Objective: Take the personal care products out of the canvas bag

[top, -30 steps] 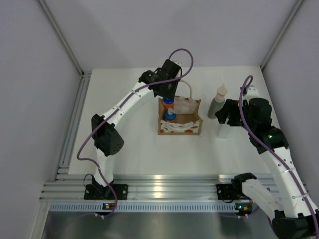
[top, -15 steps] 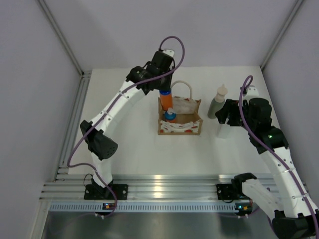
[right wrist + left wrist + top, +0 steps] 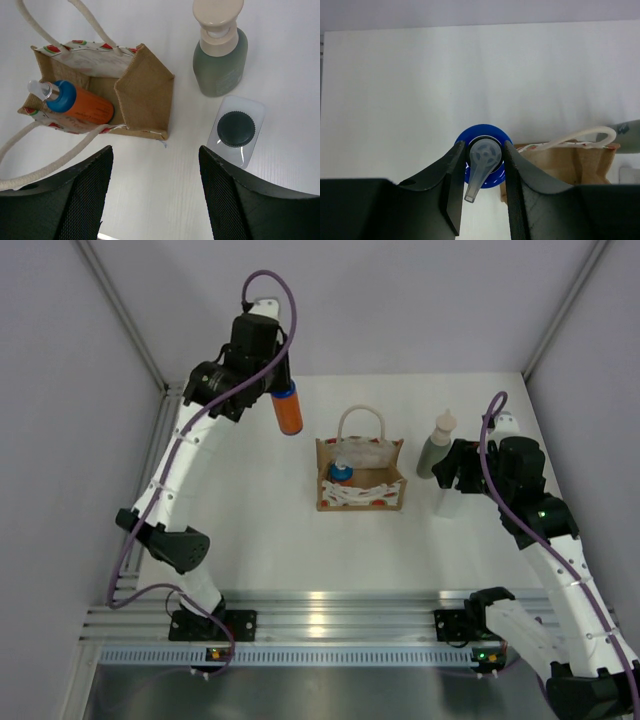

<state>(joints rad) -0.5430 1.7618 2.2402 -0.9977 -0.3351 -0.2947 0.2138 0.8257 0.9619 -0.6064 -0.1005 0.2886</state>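
Observation:
The tan canvas bag [image 3: 361,478] stands mid-table; it also shows in the right wrist view [image 3: 142,95]. One orange bottle [image 3: 342,472] with a blue top lies inside it, clear in the right wrist view [image 3: 82,105]. My left gripper [image 3: 281,380] is shut on the other orange bottle [image 3: 288,410], held high in the air left of the bag; its blue-and-white top [image 3: 484,161] sits between the fingers. The grey-green bottle [image 3: 437,445] and the translucent bottle [image 3: 449,500] stand right of the bag. My right gripper [image 3: 452,475] hangs open and empty above them.
White walls close in the table at the left, right and back. An aluminium rail [image 3: 320,620] runs along the near edge at the arm bases. The bag's cream loop handle [image 3: 360,420] stands up above the bag.
My left gripper has lifted the orange bottle out of the bag and carried it up and to the left. The right arm has not moved.

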